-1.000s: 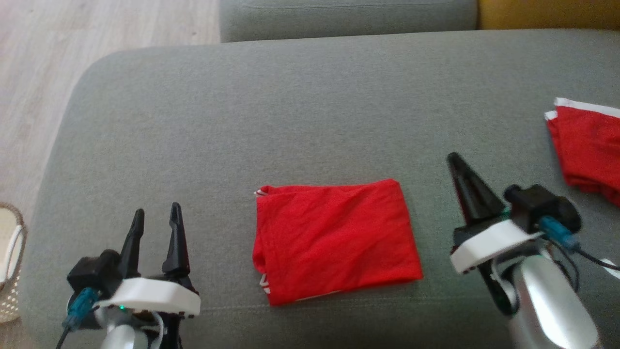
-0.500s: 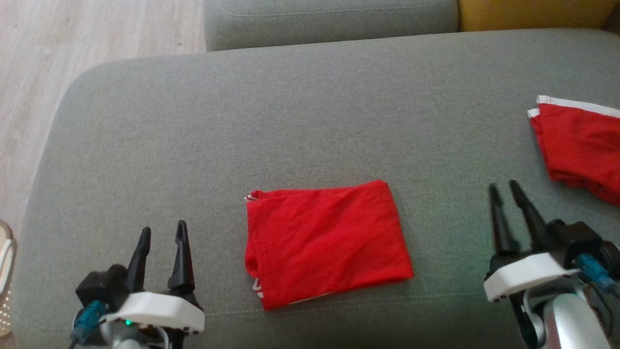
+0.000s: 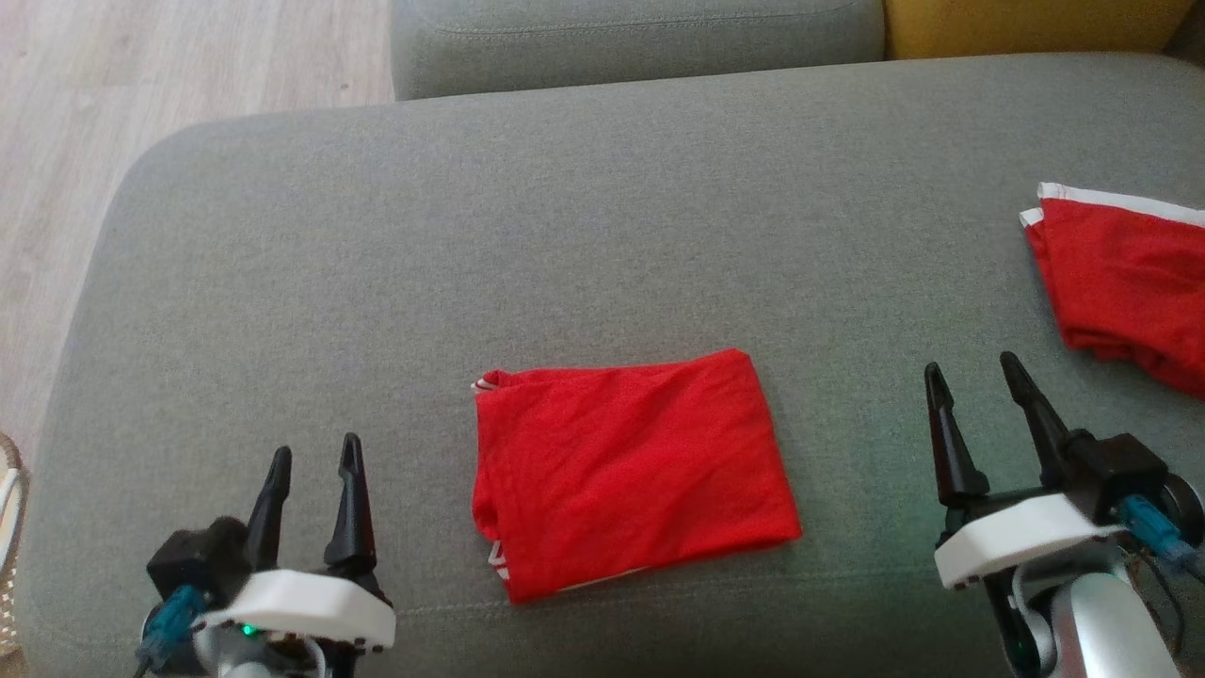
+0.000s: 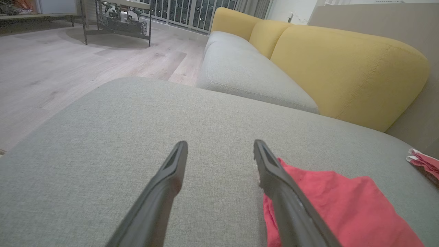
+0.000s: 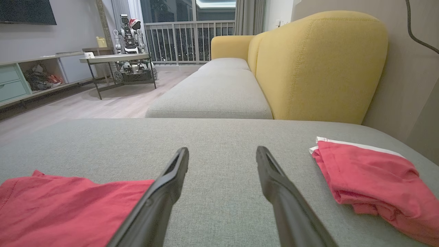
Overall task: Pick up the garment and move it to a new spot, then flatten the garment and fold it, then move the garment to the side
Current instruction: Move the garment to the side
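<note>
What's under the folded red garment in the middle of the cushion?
The folded red garment lies flat on the grey cushion, which shows all round it. Its white trim peeks out at the left edge. Whatever is beneath or between its layers is covered.

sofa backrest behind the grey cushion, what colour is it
Mustard yellow; the backrest shows best in the right wrist view.

The right gripper was shut tight. Now its two fingers stand wide apart, and it has slid back toward 4 o'clock, pointing near 12 o'clock.
</note>
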Motion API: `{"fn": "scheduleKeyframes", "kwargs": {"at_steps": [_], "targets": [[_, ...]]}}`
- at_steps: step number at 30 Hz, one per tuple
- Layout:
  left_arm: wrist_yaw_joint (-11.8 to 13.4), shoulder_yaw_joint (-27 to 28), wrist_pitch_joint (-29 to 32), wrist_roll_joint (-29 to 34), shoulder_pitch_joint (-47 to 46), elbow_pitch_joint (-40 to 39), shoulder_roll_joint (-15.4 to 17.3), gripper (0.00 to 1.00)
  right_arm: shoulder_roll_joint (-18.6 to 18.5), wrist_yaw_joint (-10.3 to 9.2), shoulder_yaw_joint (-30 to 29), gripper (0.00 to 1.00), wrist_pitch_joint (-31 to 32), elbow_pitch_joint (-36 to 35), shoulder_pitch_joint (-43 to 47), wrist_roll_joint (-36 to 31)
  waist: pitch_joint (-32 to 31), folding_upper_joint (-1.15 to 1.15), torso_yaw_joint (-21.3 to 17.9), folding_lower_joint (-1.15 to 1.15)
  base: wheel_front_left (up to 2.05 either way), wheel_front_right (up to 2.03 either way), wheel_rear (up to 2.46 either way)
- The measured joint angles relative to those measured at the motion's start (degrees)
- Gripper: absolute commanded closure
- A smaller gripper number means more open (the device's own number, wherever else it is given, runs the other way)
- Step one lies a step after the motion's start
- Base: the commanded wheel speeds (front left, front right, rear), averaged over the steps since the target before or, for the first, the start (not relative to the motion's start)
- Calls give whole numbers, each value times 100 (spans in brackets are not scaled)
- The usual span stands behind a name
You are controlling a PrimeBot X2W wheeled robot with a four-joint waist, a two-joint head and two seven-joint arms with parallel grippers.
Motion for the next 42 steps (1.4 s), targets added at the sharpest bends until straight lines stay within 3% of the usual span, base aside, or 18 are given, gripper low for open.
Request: {"fn": "scheduleKeyframes", "kwargs": {"at_steps": [14,21,31,42], "targets": [[-3,3,0,0,-3,36,0,0,-1,0,19,0,-21,44,-2,62,49,0,8,0,0,0,0],[-48,-26,0,1,-47,57,1,0,0,0,712,0,152,412,-34,820,200,0,78,0,0,0,0],[-102,-35,0,24,-254,140,0,0,-5,0,1140,0,605,1568,-527,1913,497,0,332,0,0,0,0],[-107,-38,0,43,-463,219,-1,0,-31,0,1685,0,768,2782,-1251,2525,749,0,583,0,0,0,0]]}}
